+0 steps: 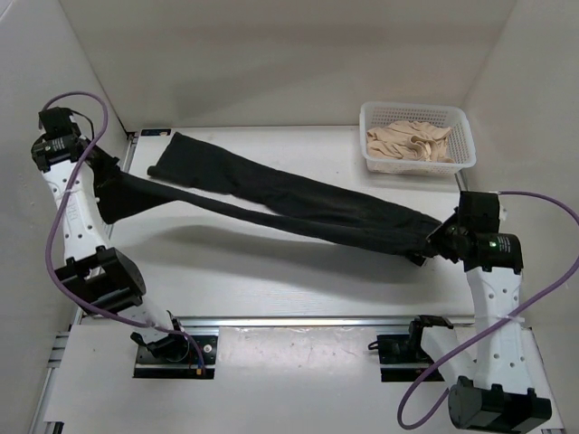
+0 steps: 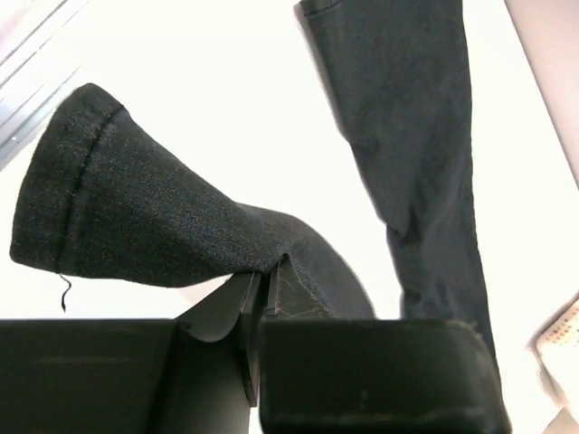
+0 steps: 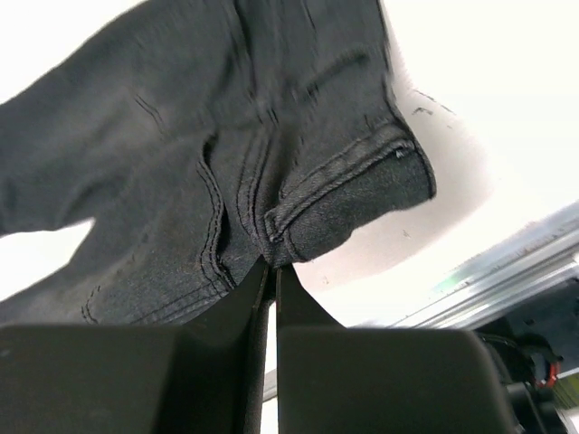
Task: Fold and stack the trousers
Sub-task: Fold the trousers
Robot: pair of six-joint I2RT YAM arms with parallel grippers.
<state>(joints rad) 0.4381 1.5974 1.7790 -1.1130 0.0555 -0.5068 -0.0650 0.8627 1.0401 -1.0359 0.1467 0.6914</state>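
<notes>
Both jaws tight on black trousers (image 1: 308, 206)

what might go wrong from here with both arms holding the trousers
The left gripper pinches only one leg's hem; the other leg lies loose on the table, so the fold may come out skewed. The right gripper grips a thin edge of the waistband, which might slip under tension.
</notes>
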